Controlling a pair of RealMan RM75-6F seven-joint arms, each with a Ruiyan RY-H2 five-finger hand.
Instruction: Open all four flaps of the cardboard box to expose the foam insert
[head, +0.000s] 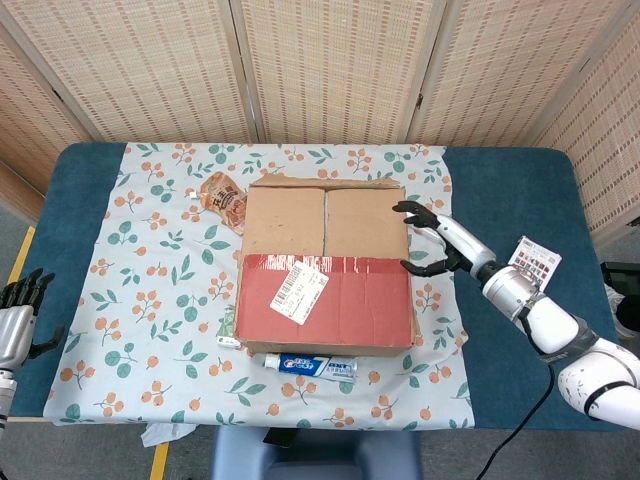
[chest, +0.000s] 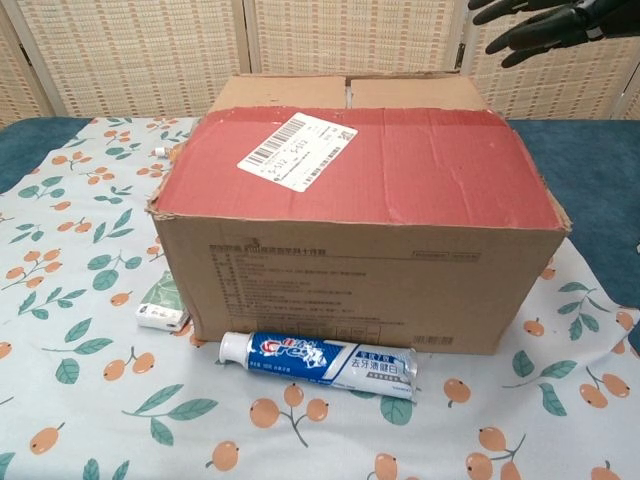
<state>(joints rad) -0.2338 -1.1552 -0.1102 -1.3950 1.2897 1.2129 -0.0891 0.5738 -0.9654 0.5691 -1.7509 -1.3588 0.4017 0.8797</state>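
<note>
Cardboard box (head: 325, 265) sitting mid-table (head: 90, 190), flaps lying closed; right hand (head: 432, 240) hovering by its right edge, fingers spread, gripping nothing; left hand (head: 18, 322) hanging off the table's left side, fingers apart, empty

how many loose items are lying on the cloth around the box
3 that show: a toothpaste tube along the box's front side, a small carton at its front-left corner, and a snack packet by its back-left corner. The box may hide more.
</note>
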